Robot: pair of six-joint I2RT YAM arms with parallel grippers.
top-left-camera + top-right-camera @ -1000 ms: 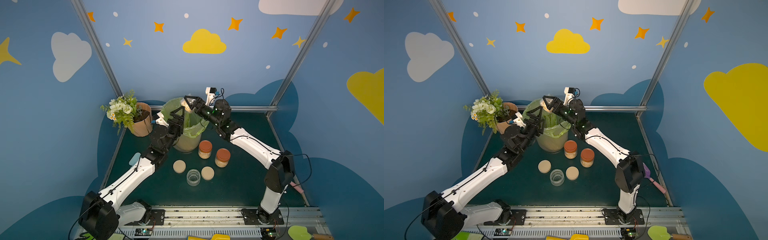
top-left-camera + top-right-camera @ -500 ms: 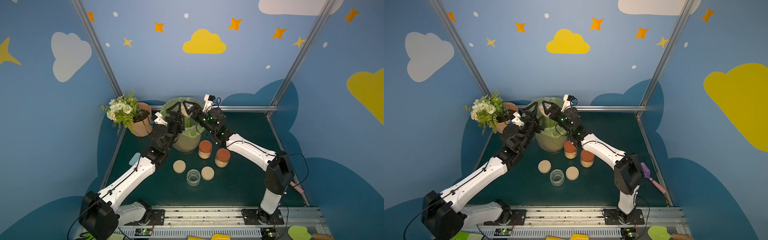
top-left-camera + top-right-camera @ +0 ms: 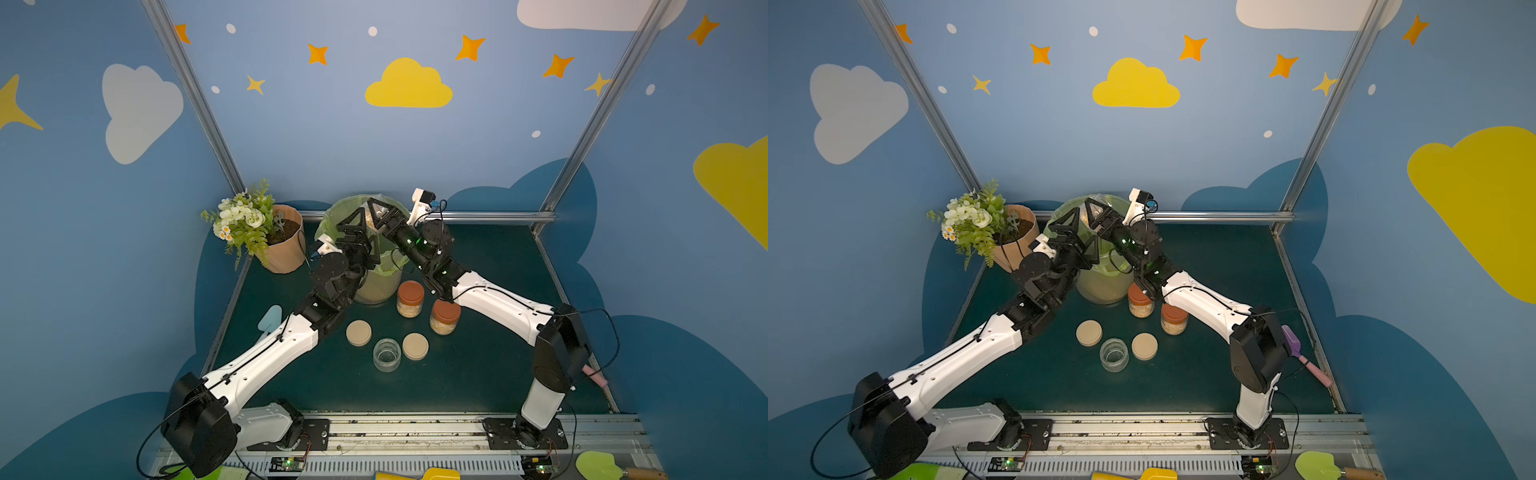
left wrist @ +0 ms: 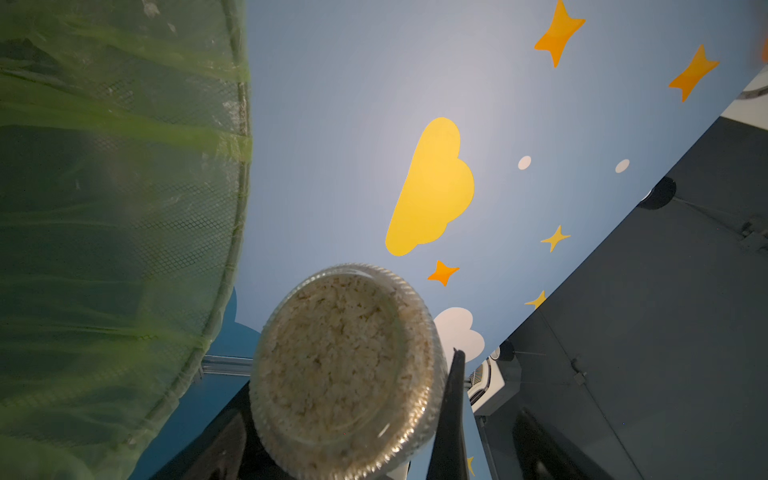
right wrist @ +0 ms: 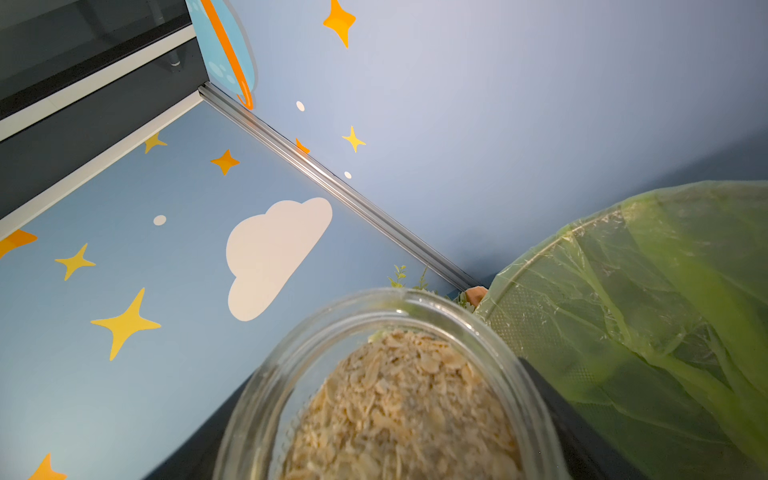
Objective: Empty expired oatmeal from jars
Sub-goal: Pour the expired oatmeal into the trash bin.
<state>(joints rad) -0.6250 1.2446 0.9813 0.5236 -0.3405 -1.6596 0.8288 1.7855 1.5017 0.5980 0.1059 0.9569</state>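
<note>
By green-bagged bin [image 3: 380, 282], right gripper [image 3: 374, 214] clasping open jar [image 4: 345, 365], oatmeal [image 5: 407, 407] inside

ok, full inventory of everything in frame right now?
bin: 1, green bag, back centre
table: 1, dark green
held jar: 1, clear, open, oatmeal inside, up by bin rim
lidded jars: 2, clear, rust-orange lids, oatmeal inside, in front of bin
empty jar: 1, clear, open, front centre
loose lids: 2, beige, either side of empty jar
flower pot: 1, tan, white flowers, back left
scoop: 1, purple, pink handle, table's right edge
pale blue tool: 1, table's left edge
green tool: 1, wooden handle, front right corner
left gripper: open, by bin
right gripper: shut on held jar
</note>
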